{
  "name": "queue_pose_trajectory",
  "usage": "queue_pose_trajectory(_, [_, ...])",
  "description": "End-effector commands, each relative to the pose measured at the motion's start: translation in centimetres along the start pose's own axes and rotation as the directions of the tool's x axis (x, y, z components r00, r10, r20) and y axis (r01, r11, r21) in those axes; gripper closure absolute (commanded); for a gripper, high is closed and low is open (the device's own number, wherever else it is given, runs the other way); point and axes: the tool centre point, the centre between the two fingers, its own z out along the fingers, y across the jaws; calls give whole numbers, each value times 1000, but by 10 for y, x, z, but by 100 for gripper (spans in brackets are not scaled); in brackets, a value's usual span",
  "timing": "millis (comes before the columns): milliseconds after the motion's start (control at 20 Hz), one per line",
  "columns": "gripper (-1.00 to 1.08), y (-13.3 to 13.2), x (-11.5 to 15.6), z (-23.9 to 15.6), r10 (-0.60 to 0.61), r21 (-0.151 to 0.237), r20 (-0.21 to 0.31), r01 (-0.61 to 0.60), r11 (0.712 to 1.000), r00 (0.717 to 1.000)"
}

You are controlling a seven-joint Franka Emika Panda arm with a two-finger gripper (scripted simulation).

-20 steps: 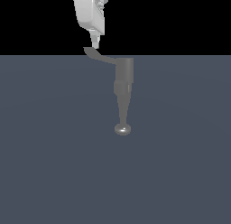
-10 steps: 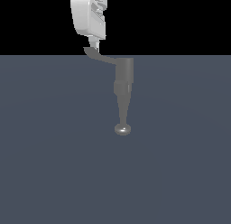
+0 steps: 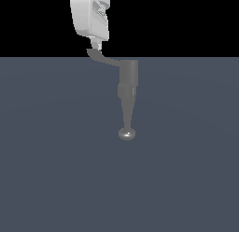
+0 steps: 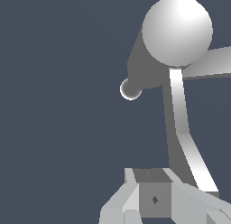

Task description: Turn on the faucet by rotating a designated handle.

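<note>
While the white claw (image 3: 95,45) is hanging down at the top of the exterior view, its tips are sitting right at the flared end of the handle (image 3: 103,59), either touching it or just above it; which of the two cannot be told. Whether the claw is spread or closed cannot be told either, since the fingers are showing only as one narrow stub there and only their bases are appearing in the wrist view. From that end the handle is running toward the exterior view's right and joining the top of the faucet (image 3: 128,90), which is standing on the dark blue-grey surface (image 3: 51,156), narrowing into a thin spout and ending in a shiny rounded knob (image 3: 127,133). Seen from the wrist, the handle (image 4: 187,144) is stretching from beside the claw (image 4: 155,200) to the faucet (image 4: 176,33).
</note>
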Motion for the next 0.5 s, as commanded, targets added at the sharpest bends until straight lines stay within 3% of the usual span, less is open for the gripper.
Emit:
queue_pose_trajectory(0, [108, 8, 0, 0, 0, 0, 0, 0, 1000, 1000])
queue_pose_trajectory(450, [108, 36, 1, 0, 0, 0, 0, 0, 1000, 1000])
